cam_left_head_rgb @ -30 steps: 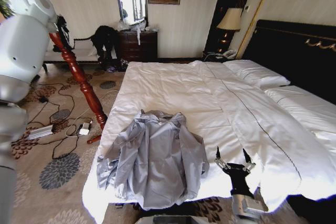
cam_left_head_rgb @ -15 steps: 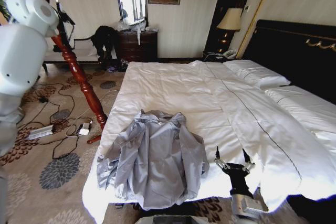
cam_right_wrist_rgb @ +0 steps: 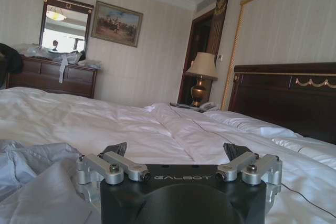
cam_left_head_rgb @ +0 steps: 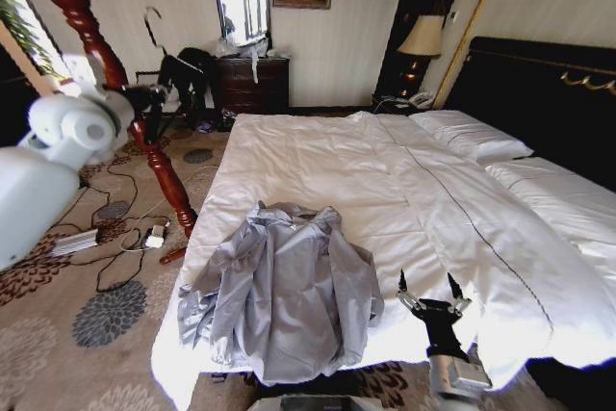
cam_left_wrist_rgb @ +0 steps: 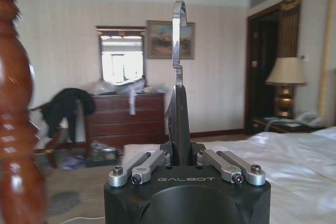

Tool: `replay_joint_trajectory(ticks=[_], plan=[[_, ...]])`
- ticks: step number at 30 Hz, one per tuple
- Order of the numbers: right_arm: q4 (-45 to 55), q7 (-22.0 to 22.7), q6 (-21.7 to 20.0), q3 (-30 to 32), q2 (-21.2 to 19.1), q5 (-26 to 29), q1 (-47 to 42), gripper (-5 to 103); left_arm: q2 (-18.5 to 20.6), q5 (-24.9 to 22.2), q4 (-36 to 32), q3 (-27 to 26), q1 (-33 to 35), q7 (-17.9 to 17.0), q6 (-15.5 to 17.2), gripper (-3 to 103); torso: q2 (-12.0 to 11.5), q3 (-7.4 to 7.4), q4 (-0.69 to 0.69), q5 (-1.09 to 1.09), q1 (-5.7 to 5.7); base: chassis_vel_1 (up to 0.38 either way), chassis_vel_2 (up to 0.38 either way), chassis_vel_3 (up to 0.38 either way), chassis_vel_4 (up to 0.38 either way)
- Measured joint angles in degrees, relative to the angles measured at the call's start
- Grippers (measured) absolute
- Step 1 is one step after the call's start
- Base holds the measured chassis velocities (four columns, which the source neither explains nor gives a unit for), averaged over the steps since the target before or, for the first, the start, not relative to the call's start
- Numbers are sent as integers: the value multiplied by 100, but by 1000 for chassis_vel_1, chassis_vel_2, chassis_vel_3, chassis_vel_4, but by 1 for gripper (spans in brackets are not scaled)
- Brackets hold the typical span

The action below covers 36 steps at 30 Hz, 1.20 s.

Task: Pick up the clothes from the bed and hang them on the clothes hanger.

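The clothes, a light grey-blue shirt [cam_left_head_rgb: 284,286], lie crumpled on the near left part of the bed [cam_left_head_rgb: 385,170], with its hem hanging over the front edge. In the right wrist view the shirt [cam_right_wrist_rgb: 31,177] lies close beside my right gripper [cam_right_wrist_rgb: 176,150]. That right gripper [cam_left_head_rgb: 428,288] hovers open over the bed's front edge, to the right of the shirt, holding nothing. Over the carpet left of the bed, my left gripper [cam_left_head_rgb: 149,101] is raised next to a wooden pole. It is shut on the clothes hanger [cam_left_wrist_rgb: 178,35], whose thin hook [cam_left_head_rgb: 151,28] points up.
A red-brown turned wooden coat stand [cam_left_head_rgb: 144,132] rises just beside my left arm. Cables and a power strip [cam_left_head_rgb: 72,243] lie on the patterned carpet. A dresser [cam_left_head_rgb: 252,84] with a black garment heap [cam_left_head_rgb: 188,69] stands at the far wall. Pillows [cam_left_head_rgb: 472,137] and the dark headboard are on the right.
My left arm has swung down and away from the camera, bringing the hanger's hook into view beside the wooden stand. The right gripper and the shirt have stayed put.
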Motion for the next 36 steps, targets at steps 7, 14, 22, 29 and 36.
replay_joint_trajectory(ticks=[7, 14, 22, 29, 36], plan=[[18, 58, -232, 170, -367, 329, 57, 100, -107, -86, -550, -1317, 2141, 1032, -656, 16, 0, 0, 0, 3, 0, 0, 0, 0, 0], [61, 151, -451, 423, -758, 725, 84, 100, -273, -163, -827, -1572, 3049, 1310, -926, 16, 0, 0, 0, 3, 0, 0, 0, 0, 0], [116, 288, -949, 610, -1596, 1486, 257, 100, -843, -259, -875, -1316, 3425, 1484, -1059, 16, 0, 0, 4, 4, 1, 0, 0, 0, 0], [-34, 361, -1225, 823, -2183, 2070, 419, 100, -1170, -153, -850, -1123, 3896, 1889, -1069, 16, 0, 1, 4, 4, 1, 0, 0, 0, 0], [-294, 487, -1599, 750, -2607, 2683, 876, 100, -1168, 261, -961, -1285, 4627, 2055, -1195, 16, 0, 1, -2, 2, 1, 0, 0, 0, 0]])
